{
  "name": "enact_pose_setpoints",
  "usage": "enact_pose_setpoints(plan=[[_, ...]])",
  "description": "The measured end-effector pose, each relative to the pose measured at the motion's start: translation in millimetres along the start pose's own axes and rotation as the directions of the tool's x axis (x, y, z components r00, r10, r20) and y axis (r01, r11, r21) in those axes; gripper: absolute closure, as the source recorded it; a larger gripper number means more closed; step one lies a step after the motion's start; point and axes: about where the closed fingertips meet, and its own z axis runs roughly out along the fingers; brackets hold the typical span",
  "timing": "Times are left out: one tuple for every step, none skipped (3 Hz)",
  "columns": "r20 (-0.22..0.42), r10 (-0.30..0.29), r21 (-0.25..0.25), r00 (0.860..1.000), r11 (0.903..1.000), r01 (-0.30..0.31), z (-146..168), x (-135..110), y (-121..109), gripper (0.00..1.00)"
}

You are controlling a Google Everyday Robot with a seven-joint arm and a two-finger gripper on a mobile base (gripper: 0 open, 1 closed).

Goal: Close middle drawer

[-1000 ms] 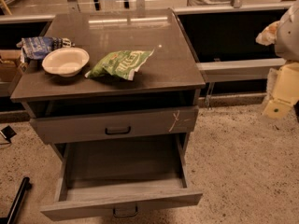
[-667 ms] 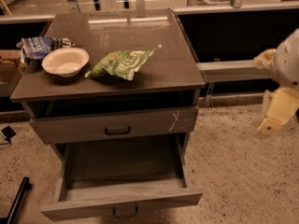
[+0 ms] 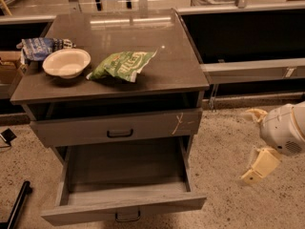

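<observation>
The middle drawer is nearest, pulled far out of the cabinet. My gripper hangs to the right of it, well apart, above the floor, with fingers spread and nothing between them. I think the danger is my side approach: a push on the right corner may twist the drawer and jam it. Farther, the scratched drawer stands slightly out; I may hit it instead. A hard shove could shake the bowl on the tabletop.
</observation>
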Motion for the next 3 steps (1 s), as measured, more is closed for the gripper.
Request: enact_pose_setpoints(plan=[[0.002,-0.014,0.002,1.000,0.9999,0.014,5.5,2.5,2.5,0.00],[0.084,-0.040,-0.009,0.996,0.9991,0.041,34.1,4.9,4.4,0.00],[0.189,-0.048,-0.029,0.981,0.9981,0.055,123.2,19.1,39.5,0.00]])
